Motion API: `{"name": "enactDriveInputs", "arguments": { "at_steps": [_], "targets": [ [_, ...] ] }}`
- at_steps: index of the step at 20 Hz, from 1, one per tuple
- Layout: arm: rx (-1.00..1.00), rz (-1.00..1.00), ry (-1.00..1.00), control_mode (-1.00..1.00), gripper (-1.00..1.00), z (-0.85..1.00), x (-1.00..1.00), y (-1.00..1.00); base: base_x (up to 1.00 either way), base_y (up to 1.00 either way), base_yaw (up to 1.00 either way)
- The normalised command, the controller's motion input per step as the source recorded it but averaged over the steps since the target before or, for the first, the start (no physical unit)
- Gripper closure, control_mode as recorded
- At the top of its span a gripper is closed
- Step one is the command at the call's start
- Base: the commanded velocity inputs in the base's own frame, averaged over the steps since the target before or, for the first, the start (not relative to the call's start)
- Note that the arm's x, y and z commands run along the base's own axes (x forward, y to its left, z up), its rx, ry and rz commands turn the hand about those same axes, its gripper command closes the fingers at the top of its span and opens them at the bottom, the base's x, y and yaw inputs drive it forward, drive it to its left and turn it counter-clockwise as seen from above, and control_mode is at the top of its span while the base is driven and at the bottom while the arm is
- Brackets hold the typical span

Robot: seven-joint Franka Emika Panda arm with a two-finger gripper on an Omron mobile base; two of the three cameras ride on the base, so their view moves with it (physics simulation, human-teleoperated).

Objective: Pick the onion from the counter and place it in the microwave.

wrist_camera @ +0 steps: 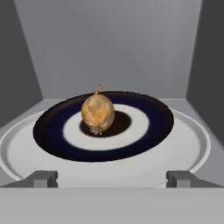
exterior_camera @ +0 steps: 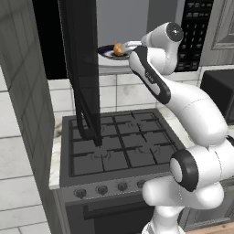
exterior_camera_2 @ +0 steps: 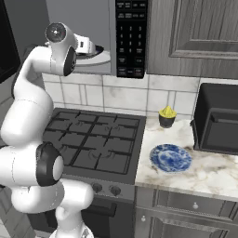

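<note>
The onion (wrist_camera: 98, 113), a small orange-brown bulb with its tip up, rests on a dark blue and white plate (wrist_camera: 144, 131) on the white turntable (wrist_camera: 188, 148) inside the grey cavity of the microwave (wrist_camera: 109, 48). My gripper (wrist_camera: 111, 179) is open at the cavity mouth, its fingertips (wrist_camera: 43, 178) wide apart and short of the onion, with nothing between them. In the left base view the onion (exterior_camera: 118, 48) sits just left of my hand (exterior_camera: 132, 45), beside the microwave's tall black open door (exterior_camera: 80, 68). The right base view has the keypad panel (exterior_camera_2: 131, 37).
A black gas stove (exterior_camera_2: 93, 139) lies under the microwave. On the marbled counter (exterior_camera_2: 209, 174) to its right are a blue patterned plate (exterior_camera_2: 170, 157), a dark cup with a yellow-green item (exterior_camera_2: 167, 116) and a dark box appliance (exterior_camera_2: 218, 121). Grey cabinets (exterior_camera_2: 195, 32) hang above.
</note>
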Motion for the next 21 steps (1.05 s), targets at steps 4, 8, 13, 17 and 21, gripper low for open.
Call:
{"name": "enactDriveInputs", "arguments": {
  "at_steps": [4, 8, 13, 17, 21],
  "targets": [
    [0.01, -0.01, 0.01, -1.0, -1.0, 0.0, -1.0, -0.02, 0.0, 0.0, 0.0],
    [0.02, 0.0, 0.0, -1.0, -1.0, -0.09, -1.0, -0.04, 0.0, 0.0, 0.0],
    [0.01, 0.0, 0.0, -1.0, -1.0, -0.37, -1.0, 0.0, 0.0, 0.0, 0.0],
    [0.0, -0.03, 0.12, -1.0, -1.0, -0.51, -1.0, 0.0, 0.0, 0.0, 0.0],
    [0.0, -0.09, 0.25, -1.0, -1.0, -0.7, -1.0, 0.1, 0.0, 0.0, 0.0]
  ]
}}
